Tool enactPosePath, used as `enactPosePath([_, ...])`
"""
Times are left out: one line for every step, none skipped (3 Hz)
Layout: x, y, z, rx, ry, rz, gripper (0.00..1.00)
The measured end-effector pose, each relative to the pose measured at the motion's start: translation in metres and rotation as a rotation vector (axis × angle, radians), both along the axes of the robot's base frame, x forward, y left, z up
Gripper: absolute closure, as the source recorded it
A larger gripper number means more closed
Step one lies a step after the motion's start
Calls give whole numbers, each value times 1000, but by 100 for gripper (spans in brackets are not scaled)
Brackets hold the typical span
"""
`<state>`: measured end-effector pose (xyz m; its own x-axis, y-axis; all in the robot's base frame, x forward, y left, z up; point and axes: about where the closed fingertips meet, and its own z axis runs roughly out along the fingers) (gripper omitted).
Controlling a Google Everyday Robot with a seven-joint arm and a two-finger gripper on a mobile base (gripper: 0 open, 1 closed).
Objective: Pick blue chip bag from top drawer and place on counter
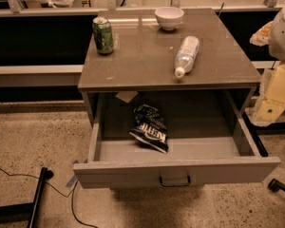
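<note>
Watching the blue chip bag (150,127) lying in the top drawer (175,172) at six o'clock, gripper (275,96) hanging at three o'clock, open and empty.

Dim warm light, counter (142,63) glare, end effector (277,95) bright at right edge

Lab-like test space: speckled concrete floor (28,127), loose cables (72,204), lone cabinet (89,103); gripper (275,96) at the right edge.

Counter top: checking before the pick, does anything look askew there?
The clear bottle lies on its side on the counter, cap toward the front edge; it could roll. The can and bowl stand upright. The tool is off its right side.
</note>
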<state>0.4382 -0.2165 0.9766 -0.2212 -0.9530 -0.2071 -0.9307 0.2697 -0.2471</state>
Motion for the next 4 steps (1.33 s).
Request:
enactPosePath([0, 0, 0, 0, 0, 0, 0])
enactPosePath([25, 22, -54, 51, 82, 41, 0])
enactPosePath([36, 61, -139, 86, 164, 92, 0])
enactPosePath([37, 63, -139, 88, 161, 93, 0])
